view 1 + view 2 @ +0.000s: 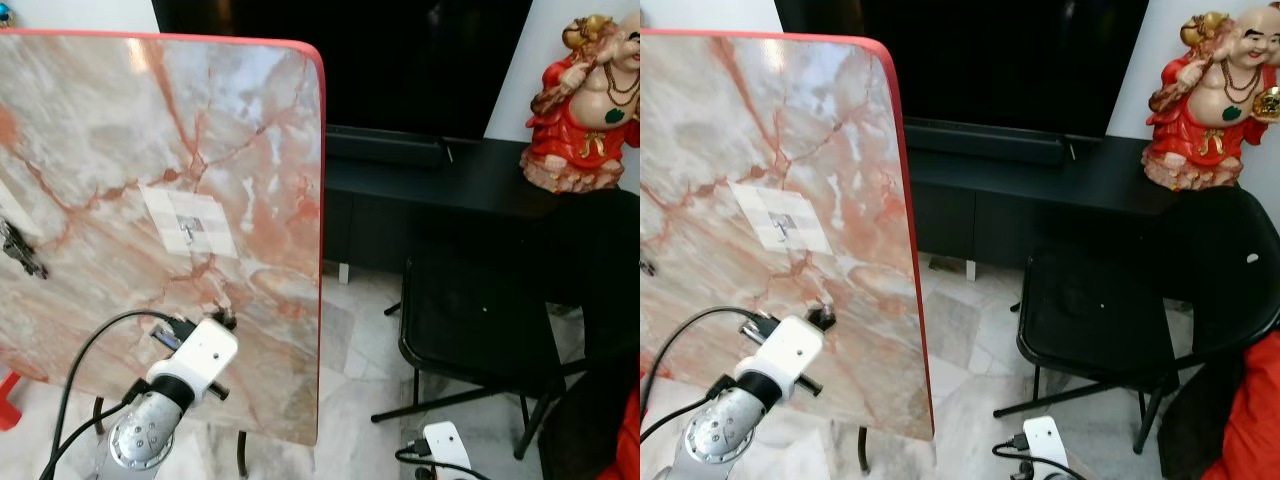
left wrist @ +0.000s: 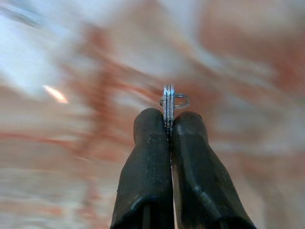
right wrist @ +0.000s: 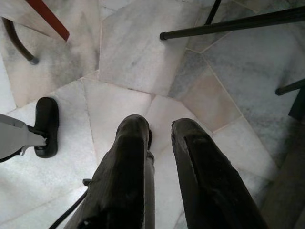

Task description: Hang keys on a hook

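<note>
A tall pink marble board (image 1: 120,150) with a red rim stands upright in front of me. A small metal hook (image 1: 188,226) sits on a pale square pad near the board's middle. My left gripper (image 1: 223,318) is raised close to the board, below and slightly right of the hook. In the left wrist view its fingers (image 2: 147,157) are shut on a silver key ring (image 2: 170,101), which sticks out past the tips against the blurred marble. My right gripper (image 3: 159,128) hangs low over the floor, open with nothing between its fingers.
A black chair (image 1: 480,320) stands to the right of the board. Behind it is a black console (image 1: 450,180) bearing a red figurine (image 1: 585,100). A dark object (image 1: 20,250) is on the board's left edge. White marble floor tiles (image 3: 128,52) lie below.
</note>
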Available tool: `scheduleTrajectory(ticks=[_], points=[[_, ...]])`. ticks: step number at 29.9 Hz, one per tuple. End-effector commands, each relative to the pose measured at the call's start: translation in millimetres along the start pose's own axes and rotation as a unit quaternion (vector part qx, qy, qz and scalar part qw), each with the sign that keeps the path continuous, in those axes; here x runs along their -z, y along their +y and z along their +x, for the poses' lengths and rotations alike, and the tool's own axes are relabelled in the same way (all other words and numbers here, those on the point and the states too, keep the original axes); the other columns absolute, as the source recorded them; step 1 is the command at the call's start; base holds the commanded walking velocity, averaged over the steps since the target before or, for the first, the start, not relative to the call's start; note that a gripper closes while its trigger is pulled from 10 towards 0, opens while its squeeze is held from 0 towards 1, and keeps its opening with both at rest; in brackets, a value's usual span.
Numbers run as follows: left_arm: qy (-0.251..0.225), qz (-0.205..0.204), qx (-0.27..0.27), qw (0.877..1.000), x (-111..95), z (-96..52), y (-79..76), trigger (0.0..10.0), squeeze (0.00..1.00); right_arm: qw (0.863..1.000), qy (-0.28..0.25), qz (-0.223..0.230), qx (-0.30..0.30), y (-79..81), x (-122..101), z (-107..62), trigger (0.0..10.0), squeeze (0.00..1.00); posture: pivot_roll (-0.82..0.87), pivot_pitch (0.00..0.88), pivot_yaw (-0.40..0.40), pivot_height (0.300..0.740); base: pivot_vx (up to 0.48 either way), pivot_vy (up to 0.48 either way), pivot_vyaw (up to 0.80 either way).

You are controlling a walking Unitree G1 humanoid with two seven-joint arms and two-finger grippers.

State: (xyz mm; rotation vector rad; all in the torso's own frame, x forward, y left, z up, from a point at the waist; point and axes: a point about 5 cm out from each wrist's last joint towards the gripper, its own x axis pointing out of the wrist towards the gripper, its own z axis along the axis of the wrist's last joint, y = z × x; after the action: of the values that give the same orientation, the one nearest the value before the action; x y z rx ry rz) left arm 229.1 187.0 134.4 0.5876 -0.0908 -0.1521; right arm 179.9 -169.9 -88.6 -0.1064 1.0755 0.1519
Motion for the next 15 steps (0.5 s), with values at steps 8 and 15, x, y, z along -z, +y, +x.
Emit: scheduleTrajectory(ticks=[8, 15], points=[[-0.047, -0.028, -0.073, 0.996, -14, 0.3, 18.2, 10.0, 0.00, 1.000, -0.004, -0.012, 0.002, -1.7, -2, -0.1, 10.0, 0.00, 0.05, 0.020, -0.028, 0.740, 0.000, 0.000, 0.00], [-0.084, -0.039, -0.100, 0.991, -20, 0.3, 20.7, 10.0, 0.00, 1.000, -0.006, -0.015, 0.004, -2.2, -3, -0.2, 10.0, 0.00, 0.05, 0.025, -0.028, 0.740, 0.000, 0.000, 0.00]])
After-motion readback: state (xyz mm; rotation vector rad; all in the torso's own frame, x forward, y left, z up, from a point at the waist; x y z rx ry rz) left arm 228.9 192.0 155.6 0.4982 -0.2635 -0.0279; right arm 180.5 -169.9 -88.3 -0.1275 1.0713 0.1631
